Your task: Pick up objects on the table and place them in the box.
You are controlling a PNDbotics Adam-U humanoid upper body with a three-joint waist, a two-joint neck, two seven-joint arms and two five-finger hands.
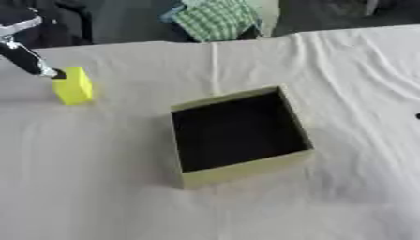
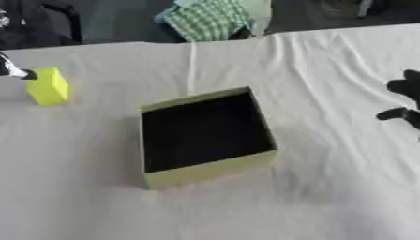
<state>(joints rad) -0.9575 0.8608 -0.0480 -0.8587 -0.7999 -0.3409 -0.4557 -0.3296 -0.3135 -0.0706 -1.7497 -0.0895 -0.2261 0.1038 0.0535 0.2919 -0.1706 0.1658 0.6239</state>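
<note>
Nothing is sitting in the box (image 1: 238, 133) so far; its dark inside is showing bare at the middle of the frame, on the cloth-covered worktop (image 1: 98, 187). The one object I can see, a yellow block (image 1: 73, 86), is standing at the upper left of the frame, well apart from the box. The left robot hand (image 1: 29, 58) is reaching in from the upper left corner, a fingertip touching the block's top edge; whether its fingers are closing I cannot tell. The right robot hand (image 2: 403, 101) is idling at the right edge, fingers spread apart, holding nothing. So the picking is only beginning, by my reckoning.
</note>
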